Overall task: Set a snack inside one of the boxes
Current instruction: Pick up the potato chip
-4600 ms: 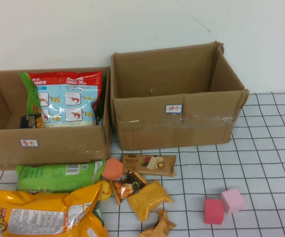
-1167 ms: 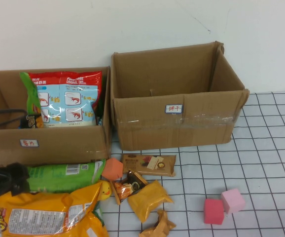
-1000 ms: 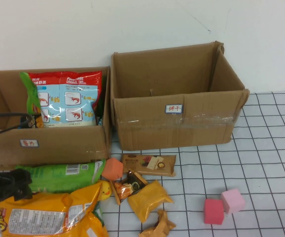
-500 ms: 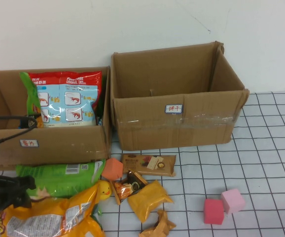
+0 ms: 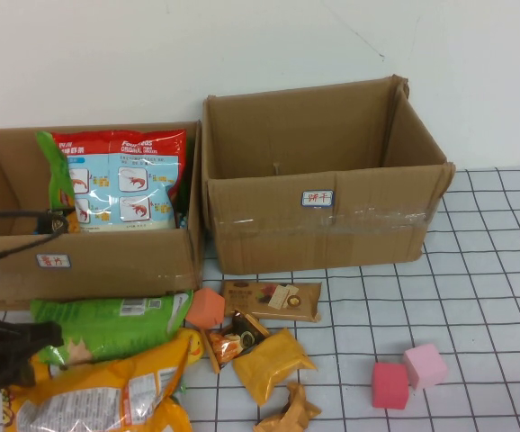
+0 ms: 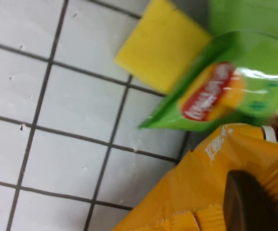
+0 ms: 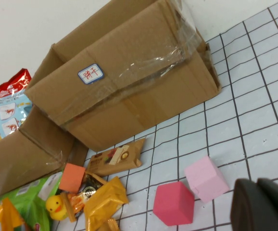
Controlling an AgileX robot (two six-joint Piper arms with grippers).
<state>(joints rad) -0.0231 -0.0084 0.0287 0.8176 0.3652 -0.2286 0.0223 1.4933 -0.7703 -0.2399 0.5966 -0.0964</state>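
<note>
One crinkled orange foil snack bag (image 5: 98,396) is lying at the near left corner, with the left gripper (image 5: 13,346) clamping its edge. One glossy green bag (image 5: 107,322) is sitting behind it. Two foam cubes (image 5: 408,373) are resting near-right. Two open cardboard boxes (image 5: 323,180) are standing along the far edge. The right gripper (image 7: 264,204) is hanging above the near-right; its fingers are closed.

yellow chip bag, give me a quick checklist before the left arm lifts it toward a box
1. Left gripper at the yellow chip bag: ok, at the bag's crumpled upper left edge.
2. Grip closed on the bag: ok.
3. Green bag free of the lift: not ok, the yellow bag overlaps it.
4. Room in the left box: ok, beside the red shrimp-chip bag.
5. Right box open and empty: ok.
6. Right gripper out of the way: ok, over the tiles near the pink cube.
</note>
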